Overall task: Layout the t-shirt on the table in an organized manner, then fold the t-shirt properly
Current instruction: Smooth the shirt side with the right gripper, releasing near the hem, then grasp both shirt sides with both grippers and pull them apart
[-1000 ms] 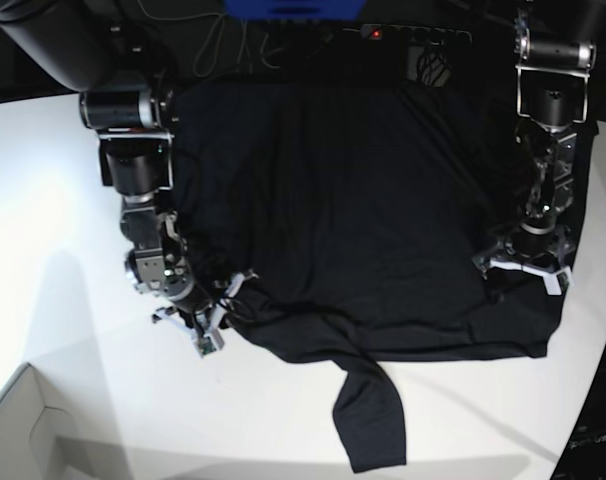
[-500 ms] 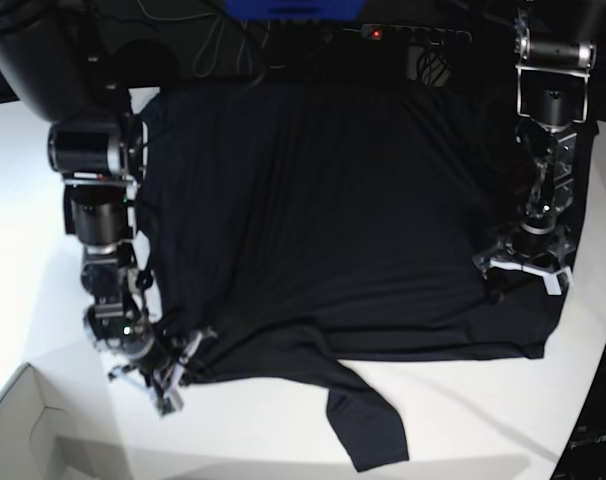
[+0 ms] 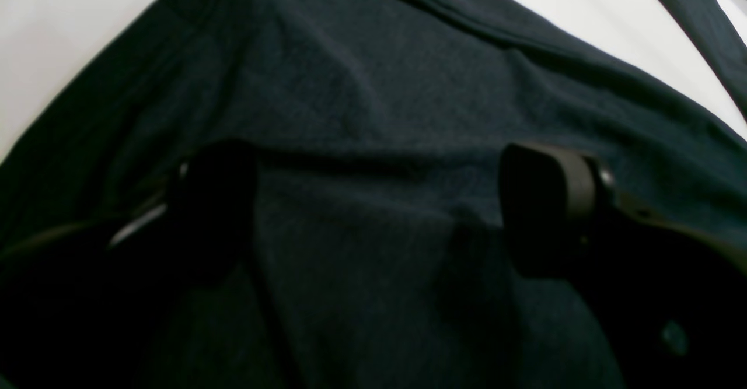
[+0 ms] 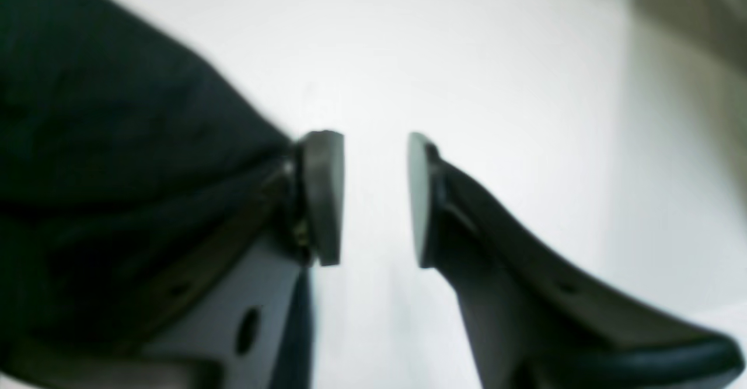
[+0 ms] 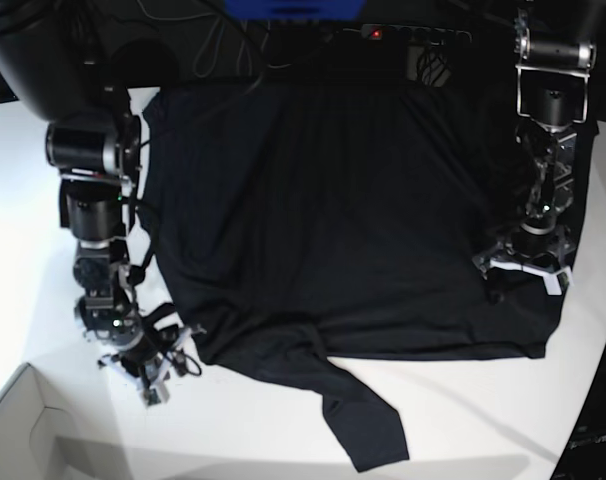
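Shirt spread on surface, one sleeve trailing at front. Right gripper part open, empty, just off shirt edge. Left gripper wide open, pressing shirt, probably anchoring it during straightening.

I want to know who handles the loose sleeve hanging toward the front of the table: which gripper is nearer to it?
Right. The right gripper is above the table just beside the t-shirt near that sleeve; the left gripper rests on the shirt's opposite edge.
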Motion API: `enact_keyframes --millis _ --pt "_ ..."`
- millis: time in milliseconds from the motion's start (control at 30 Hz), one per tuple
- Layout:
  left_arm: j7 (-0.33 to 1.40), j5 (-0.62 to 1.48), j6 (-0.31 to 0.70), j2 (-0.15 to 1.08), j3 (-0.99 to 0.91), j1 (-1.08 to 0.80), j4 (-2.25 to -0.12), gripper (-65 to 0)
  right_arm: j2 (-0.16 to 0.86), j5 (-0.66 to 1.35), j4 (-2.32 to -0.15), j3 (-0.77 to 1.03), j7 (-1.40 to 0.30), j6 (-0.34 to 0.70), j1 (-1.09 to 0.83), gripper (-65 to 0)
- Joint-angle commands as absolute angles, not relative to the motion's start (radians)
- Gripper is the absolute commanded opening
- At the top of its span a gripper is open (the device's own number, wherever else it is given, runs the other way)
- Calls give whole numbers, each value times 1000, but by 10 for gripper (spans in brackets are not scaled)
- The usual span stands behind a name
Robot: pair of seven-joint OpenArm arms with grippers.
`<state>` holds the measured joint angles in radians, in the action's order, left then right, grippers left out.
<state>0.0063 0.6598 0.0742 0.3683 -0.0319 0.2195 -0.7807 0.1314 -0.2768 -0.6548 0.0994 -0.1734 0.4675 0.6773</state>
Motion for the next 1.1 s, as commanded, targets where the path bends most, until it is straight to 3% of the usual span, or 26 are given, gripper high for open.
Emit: enact_keyframes --millis 0,200,367,467,567,600,800,1067 --pt "162 693 47 361 -27 197 -762 0 139 -266 -676 101 -148 460 708 -434" --pt "163 694 47 361 -27 202 -762 0 139 -266 -756 99 -160 460 619 -400" --pt "163 693 47 351 -28 202 -763 0 130 -260 -1096 101 -321 464 430 -410" --pt "162 691 47 349 -28 202 -763 0 87 -231 -1343 101 -420 466 280 -497" --pt "160 690 47 349 -28 202 -763 0 62 -191 -1478 101 -469 466 151 -635" --pt "160 690 47 349 -27 202 -763 0 53 -189 -1491 96 -483 466 125 -650" --pt "160 688 47 355 -27 202 -763 0 45 -189 -1369 101 -473 466 76 -650" --pt "159 685 47 349 -25 239 -750 0 127 -196 -966 203 -311 466 257 -650"
